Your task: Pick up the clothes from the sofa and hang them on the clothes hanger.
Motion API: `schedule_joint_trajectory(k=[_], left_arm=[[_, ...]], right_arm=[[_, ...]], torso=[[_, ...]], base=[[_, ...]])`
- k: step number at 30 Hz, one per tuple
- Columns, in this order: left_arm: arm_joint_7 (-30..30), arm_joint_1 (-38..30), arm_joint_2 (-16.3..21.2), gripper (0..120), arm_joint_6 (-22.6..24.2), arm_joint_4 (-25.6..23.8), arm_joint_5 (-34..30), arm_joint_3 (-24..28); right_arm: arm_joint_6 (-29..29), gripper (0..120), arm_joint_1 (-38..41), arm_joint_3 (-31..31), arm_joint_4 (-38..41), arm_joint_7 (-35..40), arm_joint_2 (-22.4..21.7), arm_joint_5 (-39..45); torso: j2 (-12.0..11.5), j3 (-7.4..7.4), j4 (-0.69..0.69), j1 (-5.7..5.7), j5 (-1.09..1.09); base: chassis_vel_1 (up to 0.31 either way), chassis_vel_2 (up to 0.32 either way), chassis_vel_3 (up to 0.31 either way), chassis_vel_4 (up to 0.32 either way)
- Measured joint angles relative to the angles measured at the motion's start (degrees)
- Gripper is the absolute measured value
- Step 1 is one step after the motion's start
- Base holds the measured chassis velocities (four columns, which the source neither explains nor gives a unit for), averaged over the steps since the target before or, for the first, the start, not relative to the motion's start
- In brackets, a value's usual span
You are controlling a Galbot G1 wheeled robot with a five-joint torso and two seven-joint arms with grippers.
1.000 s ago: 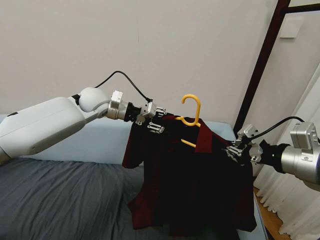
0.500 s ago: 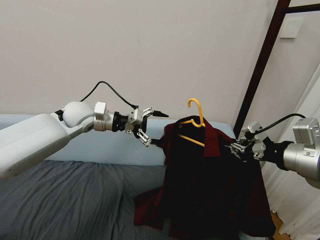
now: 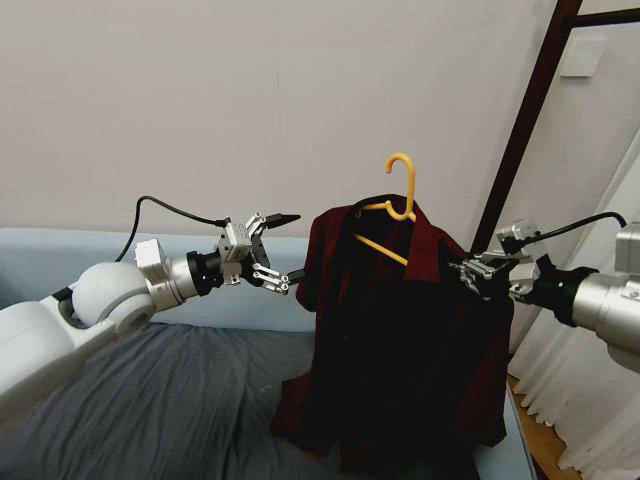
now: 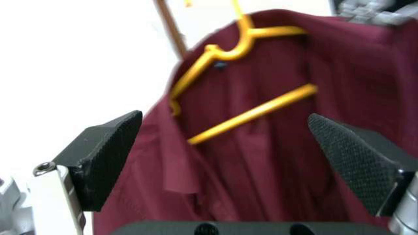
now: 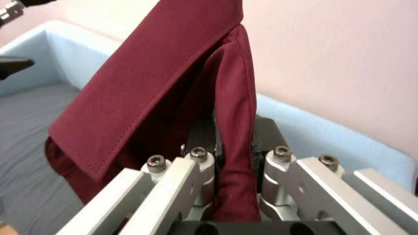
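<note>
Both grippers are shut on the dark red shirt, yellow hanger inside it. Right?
Not both. The left gripper is open and holds nothing: the left wrist view shows its fingers spread wide, with the dark red shirt beyond them. The right gripper is shut on the shirt, with the yellow hanger inside it.

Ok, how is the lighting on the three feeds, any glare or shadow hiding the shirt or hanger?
Head view: the front of the dark red shirt sits in deep shadow, folds hard to read; the yellow hanger stands out. Left wrist view: the background glares white, yet the hanger and the open fingers of the left gripper read clearly. Right wrist view: even light, right gripper shut on the shirt.
</note>
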Motion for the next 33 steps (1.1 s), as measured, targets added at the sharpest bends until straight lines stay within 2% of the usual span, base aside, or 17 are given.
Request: schedule_joint_trajectory(k=[2, 3, 4, 5, 7, 8, 11, 14, 15, 18, 21, 24, 27, 32, 33], left_arm=[[-6.8, 3.6, -0.1, 100, 1.3, -3.0, -0.8, -3.2], [-13.0, 6.5, -0.9, 100, 2.9, -4.7, -2.2, -6.1], [-16.8, 8.5, -1.4, 100, 3.9, -5.7, -3.4, -8.1], [-16.8, 8.5, -1.4, 100, 3.9, -5.7, -3.4, -8.1], [-24.1, 16.2, -3.2, 100, 6.0, -7.9, -5.9, -14.6], [-25.8, 19.5, -4.5, 100, 6.4, -8.2, -6.1, -16.8], [-27.0, 22.4, -6.4, 100, 6.6, -8.2, -5.3, -18.1], [-28.3, 24.4, -10.9, 100, 6.1, -6.6, -3.5, -17.1], [-28.3, 24.4, -10.9, 100, 6.1, -6.6, -3.5, -17.1], [-28.8, 23.8, -15.2, 100, 5.3, -4.8, -1.8, -14.1], [-28.9, 23.0, -16.5, 100, 5.0, -4.0, -1.2, -12.9], [-29.3, 19.1, -18.8, 100, 4.7, -1.6, -0.7, -8.8], [-29.7, 17.2, -20.1, 97, 4.6, -0.3, -0.7, -7.2], [-30.0, 15.5, -22.7, 81, 4.5, 2.5, 0.0, -4.2], [-30.0, 15.5, -22.7, 81, 4.5, 2.5, 0.0, -4.2]], right_arm=[[0.1, 8, 0.0, 1.9, 0.7, 0.9, 0.1, 1.1], [0.1, 8, 0.0, 2.5, 1.1, 1.4, 0.2, 1.4], [0.0, 8, -0.1, 2.8, 1.4, 1.6, 0.5, 1.5], [0.0, 8, -0.1, 2.8, 1.4, 1.6, 0.5, 1.5], [-0.3, 8, -0.2, 3.1, 2.2, 2.2, 1.6, 1.6], [-0.4, 8, -0.4, 3.0, 2.9, 2.6, 2.4, 1.3], [-0.6, 8, -0.5, 2.8, 3.6, 3.3, 3.2, 1.1], [-0.6, 8, -0.5, 2.8, 4.3, 4.4, 4.4, 1.2], [-0.6, 8, -0.5, 2.8, 4.3, 4.4, 4.4, 1.2], [-0.5, 8, -0.5, 2.8, 4.8, 4.7, 4.6, 1.5], [-0.4, 8, -0.4, 2.8, 5.0, 4.8, 4.6, 1.7], [-0.4, 8, -0.3, 2.8, 5.2, 4.8, 4.5, 2.3], [-0.4, 8, -0.3, 2.9, 5.4, 4.8, 4.5, 2.6], [-0.5, 8, -0.3, 3.0, 5.5, 4.9, 4.6, 3.0], [-0.5, 8, -0.3, 3.0, 5.5, 4.9, 4.6, 3.0]], torso=[[0.0, 0.00, -0.05, 0.00, -0.02], [0.0, 0.00, -0.06, 0.00, -0.01], [0.0, 0.00, -0.06, 0.00, -0.01], [0.0, 0.00, -0.06, 0.00, -0.01], [0.0, 0.00, -0.03, 0.00, 0.00], [0.0, 0.00, -0.02, 0.00, -0.01], [0.0, 0.00, -0.01, 0.00, -0.01], [0.0, 0.01, -0.03, 0.00, 0.00], [0.0, 0.01, -0.03, 0.00, 0.00], [0.0, 0.01, -0.05, 0.00, -0.01], [0.0, 0.01, -0.05, 0.00, -0.01], [0.0, 0.01, -0.04, 0.01, 0.00], [0.0, 0.01, -0.04, 0.01, 0.00], [0.0, 0.01, -0.03, 0.01, 0.00], [0.0, 0.01, -0.03, 0.01, 0.00]], base=[[0.000, 0.000, 0.000, 0.000], [0.000, 0.000, 0.000, 0.000], [0.000, 0.000, 0.000, 0.000], [0.000, 0.000, 0.000, 0.000], [0.000, 0.000, 0.000, 0.000], [0.000, 0.000, 0.000, 0.000], [0.000, 0.000, 0.000, 0.000], [0.000, 0.000, 0.000, 0.000], [0.000, 0.000, 0.000, 0.000], [0.000, 0.000, 0.000, 0.000], [0.000, 0.000, 0.000, 0.000], [0.000, 0.000, 0.000, 0.000], [0.000, 0.000, 0.000, 0.000], [0.000, 0.000, 0.000, 0.000], [0.000, 0.000, 0.000, 0.000]])
